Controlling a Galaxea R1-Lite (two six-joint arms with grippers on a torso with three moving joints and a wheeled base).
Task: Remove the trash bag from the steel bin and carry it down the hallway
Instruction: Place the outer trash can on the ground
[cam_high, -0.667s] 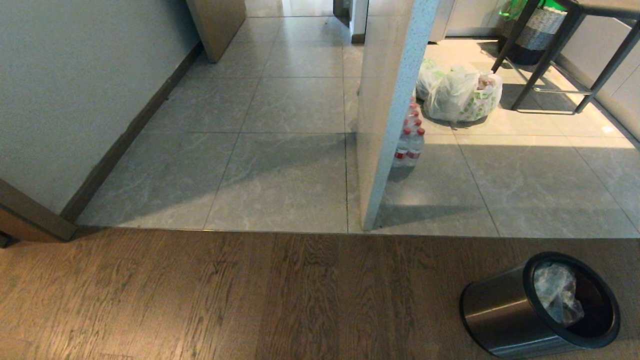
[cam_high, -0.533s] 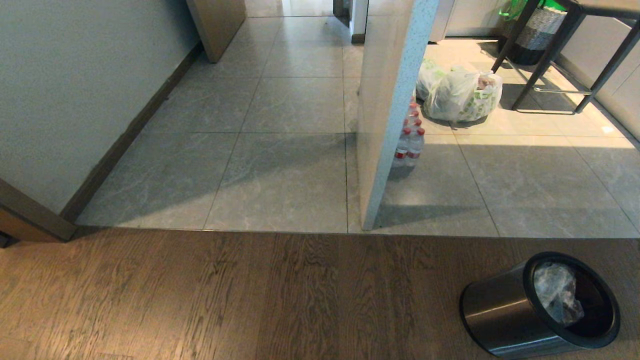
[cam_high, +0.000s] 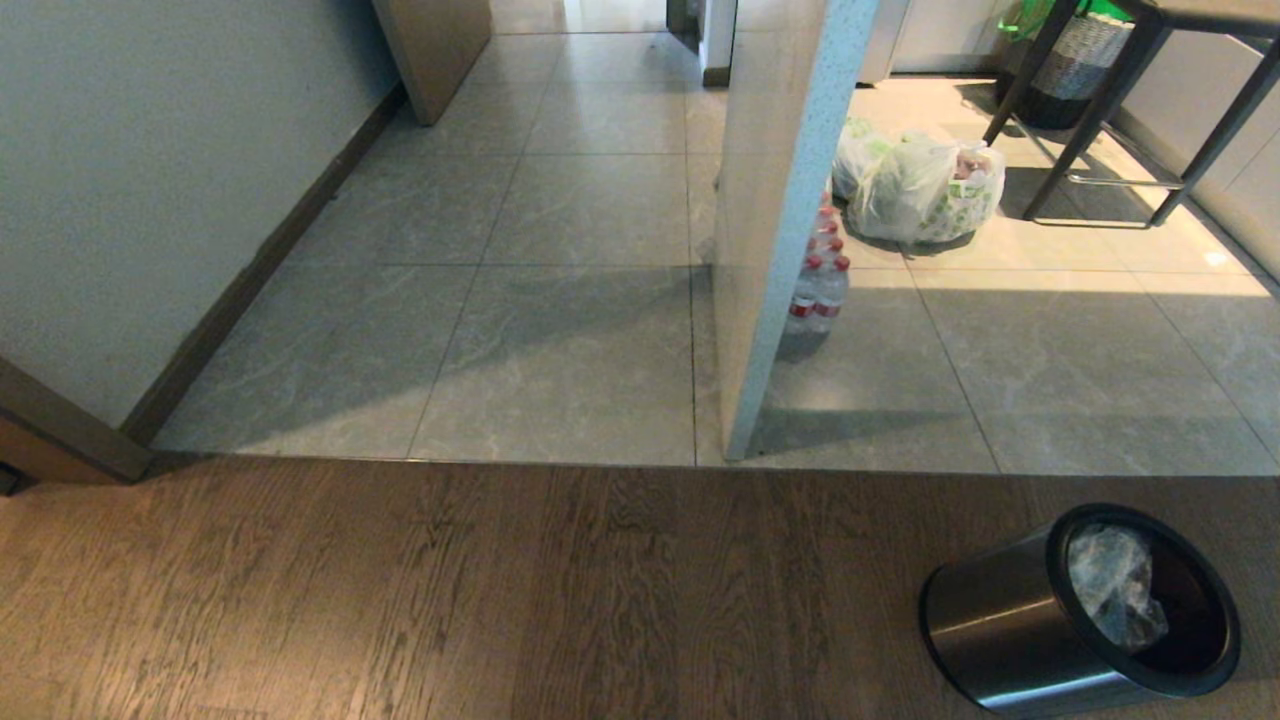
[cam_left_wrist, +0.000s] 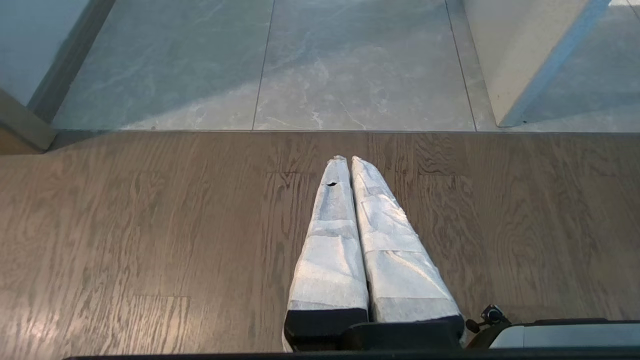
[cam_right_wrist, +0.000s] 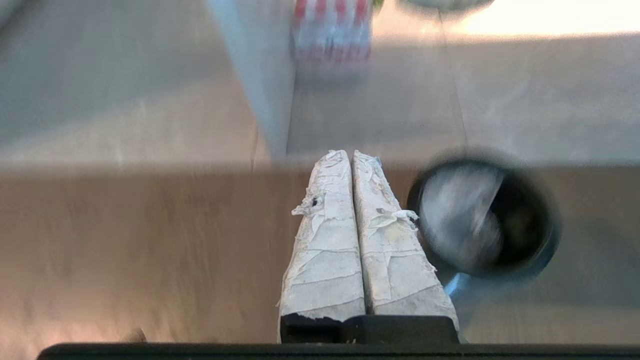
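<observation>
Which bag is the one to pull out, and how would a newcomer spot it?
Start at the wood-plank floor nearest the robot; at its right end stands the steel bin. The trash bag is the crumpled clear film inside its black rim, unlike the bulging white green-printed bag on the tiles beyond.

Trash bag (cam_high: 1115, 585) inside steel bin (cam_high: 1000, 620) (front right)

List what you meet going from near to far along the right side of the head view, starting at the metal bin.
steel bin with the trash bag inside it → pack of red-capped water bottles → white bag with green print → woven basket
</observation>
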